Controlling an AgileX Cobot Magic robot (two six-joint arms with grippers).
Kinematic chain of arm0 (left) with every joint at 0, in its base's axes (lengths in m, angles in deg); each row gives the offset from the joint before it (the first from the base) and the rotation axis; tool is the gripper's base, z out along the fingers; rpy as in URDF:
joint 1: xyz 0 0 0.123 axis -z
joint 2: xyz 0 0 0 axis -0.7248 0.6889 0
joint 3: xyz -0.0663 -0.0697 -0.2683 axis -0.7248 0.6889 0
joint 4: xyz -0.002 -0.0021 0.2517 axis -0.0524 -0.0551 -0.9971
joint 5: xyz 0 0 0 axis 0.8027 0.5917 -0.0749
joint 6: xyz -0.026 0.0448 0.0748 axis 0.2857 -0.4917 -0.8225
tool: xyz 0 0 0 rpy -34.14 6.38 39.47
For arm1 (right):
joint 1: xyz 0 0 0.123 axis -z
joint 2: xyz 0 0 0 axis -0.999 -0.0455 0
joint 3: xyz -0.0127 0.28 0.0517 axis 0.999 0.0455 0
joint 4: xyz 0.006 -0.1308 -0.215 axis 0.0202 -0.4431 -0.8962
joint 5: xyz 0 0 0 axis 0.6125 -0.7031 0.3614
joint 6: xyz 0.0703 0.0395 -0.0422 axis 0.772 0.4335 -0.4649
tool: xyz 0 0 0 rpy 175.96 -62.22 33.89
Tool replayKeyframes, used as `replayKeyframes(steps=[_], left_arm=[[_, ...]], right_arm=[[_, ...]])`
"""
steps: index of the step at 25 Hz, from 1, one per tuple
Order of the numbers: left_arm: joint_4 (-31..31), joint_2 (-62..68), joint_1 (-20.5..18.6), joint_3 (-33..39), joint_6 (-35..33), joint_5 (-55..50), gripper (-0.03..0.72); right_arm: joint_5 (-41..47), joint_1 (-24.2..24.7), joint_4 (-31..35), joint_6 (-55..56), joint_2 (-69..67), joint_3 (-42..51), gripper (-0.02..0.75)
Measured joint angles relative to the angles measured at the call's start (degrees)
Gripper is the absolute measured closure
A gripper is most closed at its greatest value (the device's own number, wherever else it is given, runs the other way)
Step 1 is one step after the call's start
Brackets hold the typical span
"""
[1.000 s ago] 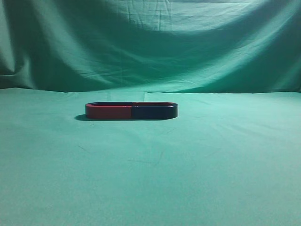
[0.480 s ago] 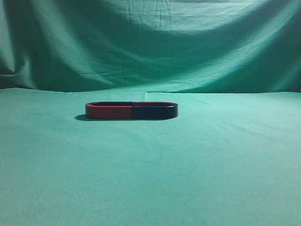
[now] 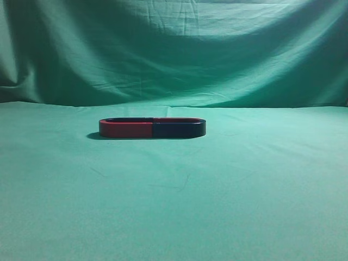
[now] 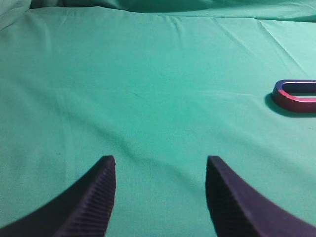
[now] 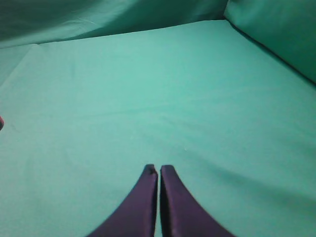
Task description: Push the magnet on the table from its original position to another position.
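The magnet (image 3: 178, 129) lies flat on the table (image 3: 174, 206) near the centre, with a dark navy-black front face and a thin red far arm. Its open end meets a second U-shaped magnet with a red front face (image 3: 125, 129), and the two form one long oval. Neither gripper shows in the exterior view. In the left wrist view my left gripper (image 4: 160, 163) is open and empty over bare cloth, with the rounded end of the red-faced magnet (image 4: 295, 101) far to its right. In the right wrist view my right gripper (image 5: 159, 170) is shut and empty.
A green cloth backdrop (image 3: 174, 54) rises behind the table. A tiny red sliver (image 5: 1, 123) shows at the left edge of the right wrist view; I cannot tell what it belongs to. A raised fold of cloth (image 5: 276, 29) stands at the right.
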Motion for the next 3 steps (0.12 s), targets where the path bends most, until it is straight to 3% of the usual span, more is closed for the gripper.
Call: replayKeyframes(steps=[3], left_arm=[[0.0,0.0,0.0,0.0,0.0,0.0,0.316]], right_arm=[[0.0,0.0,0.0,0.0,0.0,0.0,0.738]])
